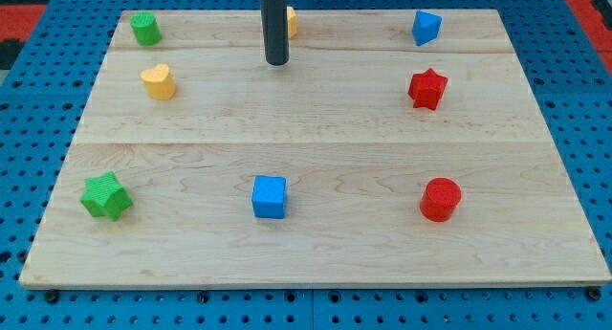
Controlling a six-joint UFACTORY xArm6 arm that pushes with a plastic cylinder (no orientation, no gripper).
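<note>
On pale wooden board (316,129), blue pegboard (38,129) around, eight scattered blocks

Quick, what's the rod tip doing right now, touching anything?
My tip: holding nothing, on bare board, nearest the yellow block partly hidden behind the rod; contact cannot be told.

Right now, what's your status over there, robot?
My tip down on the board, near the view's top. Nearest: yellow block half hidden behind the rod. Yellow heart off to the view's left, apart.
</note>
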